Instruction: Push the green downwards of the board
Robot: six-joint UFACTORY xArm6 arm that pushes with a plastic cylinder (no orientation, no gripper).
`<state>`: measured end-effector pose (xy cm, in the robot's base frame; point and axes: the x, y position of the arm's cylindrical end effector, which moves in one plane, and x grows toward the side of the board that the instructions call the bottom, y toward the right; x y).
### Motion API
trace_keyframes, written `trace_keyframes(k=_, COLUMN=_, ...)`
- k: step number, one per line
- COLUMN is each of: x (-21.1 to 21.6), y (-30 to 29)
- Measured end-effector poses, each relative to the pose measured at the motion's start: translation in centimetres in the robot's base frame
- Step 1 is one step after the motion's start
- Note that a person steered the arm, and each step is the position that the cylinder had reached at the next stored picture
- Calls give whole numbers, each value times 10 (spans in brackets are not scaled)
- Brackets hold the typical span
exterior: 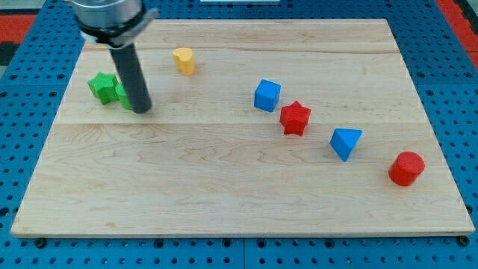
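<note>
A green star block point(103, 87) lies near the board's upper left. A second green block point(122, 93) sits right beside it on the view's right, partly hidden behind the rod, so its shape cannot be made out. My tip point(142, 109) rests on the board just to the lower right of this second green block, touching or nearly touching it. The dark rod rises from the tip toward the view's top left.
A yellow block point(184, 60) lies at the upper middle. A blue cube point(267, 96), a red star point(295, 117), a blue triangular block point(345, 143) and a red cylinder point(406, 168) run diagonally toward the lower right. The wooden board point(239, 202) sits on blue pegboard.
</note>
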<state>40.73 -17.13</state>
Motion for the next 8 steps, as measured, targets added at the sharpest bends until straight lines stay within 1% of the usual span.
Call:
trace_keyframes(k=1, x=-18, y=-21)
trace_keyframes(k=2, x=-22, y=-13)
trace_keyframes(k=3, x=-54, y=15)
trace_keyframes(k=4, x=-92, y=13)
trace_keyframes(k=5, x=-75, y=-25)
trace_keyframes(k=6, x=-75, y=-52)
trace_keyframes(k=7, x=-75, y=-56)
trace_keyframes(k=8, x=-74, y=-92)
